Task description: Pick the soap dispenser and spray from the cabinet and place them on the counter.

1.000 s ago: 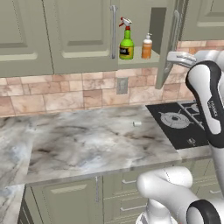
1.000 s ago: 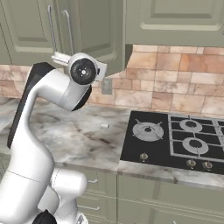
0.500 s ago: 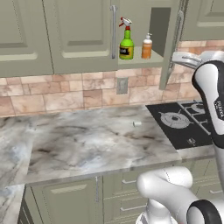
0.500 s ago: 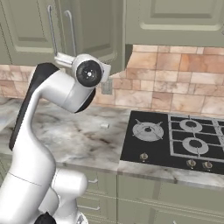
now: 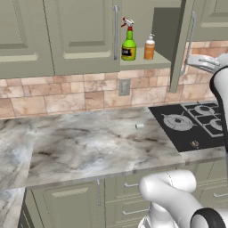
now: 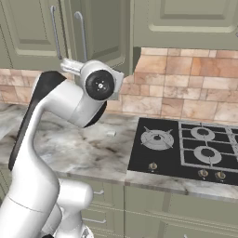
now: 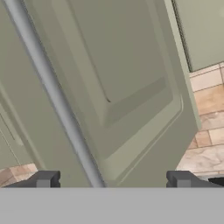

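The olive-green cabinet (image 5: 80, 35) has its right door (image 5: 180, 44) swung open. On its shelf the green spray (image 5: 128, 41) stands upright, with the orange soap dispenser (image 5: 149, 47) just to its right. My gripper (image 5: 190, 60) hovers by the open door's lower end, below and to the right of the bottles and apart from them. In the hand view the gripper (image 7: 113, 180) is open and holds nothing, and the door's metal bar handle (image 7: 52, 92) runs up between its fingertips. From the right base view the gripper (image 6: 69, 65) points at the door handle (image 6: 83, 32). The marble counter (image 5: 89, 142) lies below.
A black stovetop (image 5: 196, 124) sits at the counter's right end. A small grey object (image 5: 139, 126) lies on the counter near the stovetop. A wall outlet (image 5: 124, 87) is set in the tiled backsplash. The open door juts out over the stovetop's left side.
My hand has moved a little with the door handle, to the right in the left base view. The door has swung further open, and both bottles stand as before.
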Controlling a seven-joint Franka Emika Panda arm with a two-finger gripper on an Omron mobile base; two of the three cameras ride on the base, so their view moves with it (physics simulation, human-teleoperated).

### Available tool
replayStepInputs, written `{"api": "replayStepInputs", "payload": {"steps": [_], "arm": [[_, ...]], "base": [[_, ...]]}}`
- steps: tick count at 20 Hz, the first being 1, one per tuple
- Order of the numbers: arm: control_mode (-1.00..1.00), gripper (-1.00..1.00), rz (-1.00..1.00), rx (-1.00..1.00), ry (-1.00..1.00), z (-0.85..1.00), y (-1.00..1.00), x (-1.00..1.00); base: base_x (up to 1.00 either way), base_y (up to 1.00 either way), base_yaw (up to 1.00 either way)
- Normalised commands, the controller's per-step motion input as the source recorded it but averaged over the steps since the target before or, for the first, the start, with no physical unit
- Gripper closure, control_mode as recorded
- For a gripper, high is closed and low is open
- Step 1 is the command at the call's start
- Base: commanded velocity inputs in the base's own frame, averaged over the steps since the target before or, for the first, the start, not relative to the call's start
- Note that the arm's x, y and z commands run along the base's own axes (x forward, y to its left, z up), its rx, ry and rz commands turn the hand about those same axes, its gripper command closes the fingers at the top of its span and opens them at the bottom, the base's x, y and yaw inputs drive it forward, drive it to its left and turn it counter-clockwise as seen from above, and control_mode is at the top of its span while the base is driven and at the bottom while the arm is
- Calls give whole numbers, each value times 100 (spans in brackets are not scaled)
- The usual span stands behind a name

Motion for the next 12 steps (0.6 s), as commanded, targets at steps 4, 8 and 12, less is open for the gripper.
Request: {"api": "replayStepInputs", "payload": {"steps": [4, 8, 12], "arm": [[-100, -100, 17, -3, 0, -1, 0, -31], [-100, -100, 23, 0, 0, 0, -6, -44], [-100, -100, 10, -10, -3, 7, 13, -60]], "base": [[0, 0, 0], [0, 0, 0], [0, 0, 0]]}}
